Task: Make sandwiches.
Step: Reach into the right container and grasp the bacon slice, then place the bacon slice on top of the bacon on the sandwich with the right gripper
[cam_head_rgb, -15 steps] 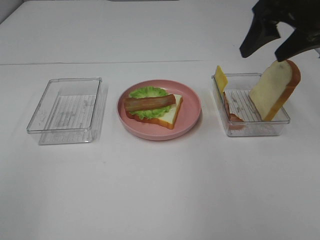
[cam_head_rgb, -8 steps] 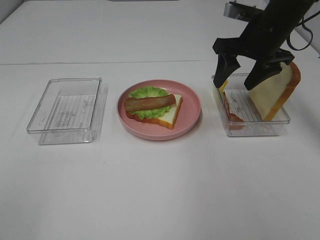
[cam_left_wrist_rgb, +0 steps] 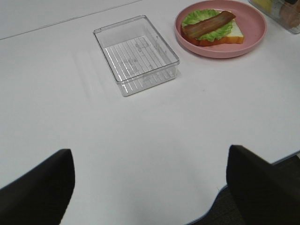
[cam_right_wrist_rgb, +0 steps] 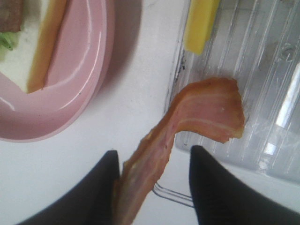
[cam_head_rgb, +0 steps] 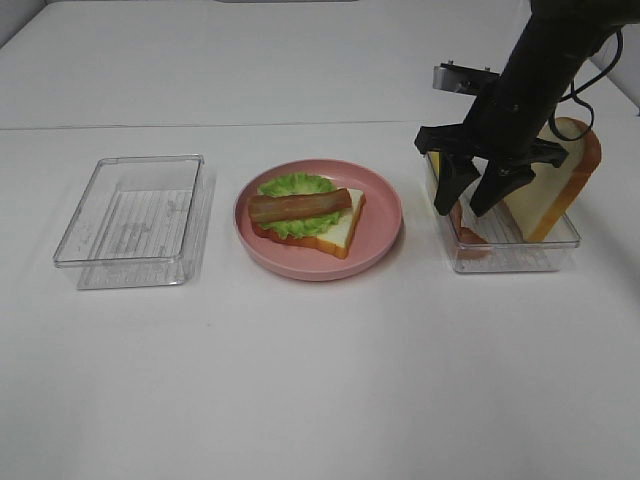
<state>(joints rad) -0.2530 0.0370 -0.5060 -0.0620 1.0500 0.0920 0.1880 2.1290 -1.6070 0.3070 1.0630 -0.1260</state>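
The half-built sandwich (cam_head_rgb: pixel 305 215) sits on the pink plate (cam_head_rgb: pixel 385 215): one bread slice, lettuce and a bacon strip on top. The piece I am after is the second bacon strip (cam_right_wrist_rgb: pixel 187 126), which leans against the left wall of the right-hand clear box (cam_head_rgb: pixel 520 255). It looks like a light, rubbery toy that is limp enough to bend and swing, so I judge the hold should be on its flat faces close to the upper end, not at the lower tip. My right claw (cam_head_rgb: pixel 462 210) is down in that box with its fingers apart on either side of the strip. One finger is just beside the strip, and the other has a gap showing, so nothing is clamped. The box wall is the likely snag, since the strip leans against it. The cheese slice (cam_right_wrist_rgb: pixel 199 23) stands just beside the strip, and the top bread slice (cam_head_rgb: pixel 560 185) leans against the far end. My left claw (cam_left_wrist_rgb: pixel 150 159) hangs wide open, well apart, near the other clear box (cam_head_rgb: pixel 130 215).
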